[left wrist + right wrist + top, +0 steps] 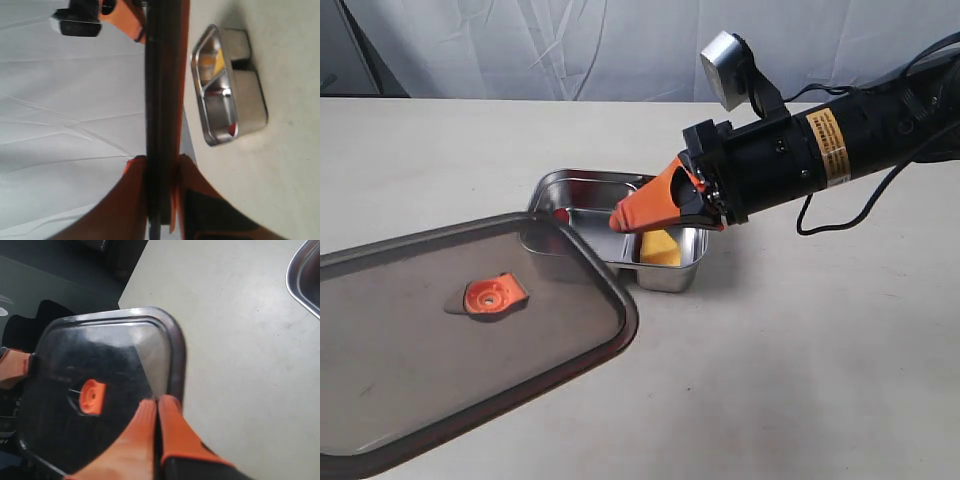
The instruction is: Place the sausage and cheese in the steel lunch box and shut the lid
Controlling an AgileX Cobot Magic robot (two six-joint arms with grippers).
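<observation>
Now lid (420, 365) clamped in left end effector (159, 164); cheese (662, 250) beneath right end effector (620, 219).

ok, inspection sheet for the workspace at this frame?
Surface: pale table, no spills seen.
Job's things: steel lunch box open on the table; cheese and sausage inside, in separate compartments; lid held in the air, not on the box.
Clutter: nothing seen.
Grippers: left gripper shut on the lid's edge; right gripper shut, empty, above the box.
Cables: black cable looping off the right arm, apart from the box.
Surroundings: white cloth backdrop.
</observation>
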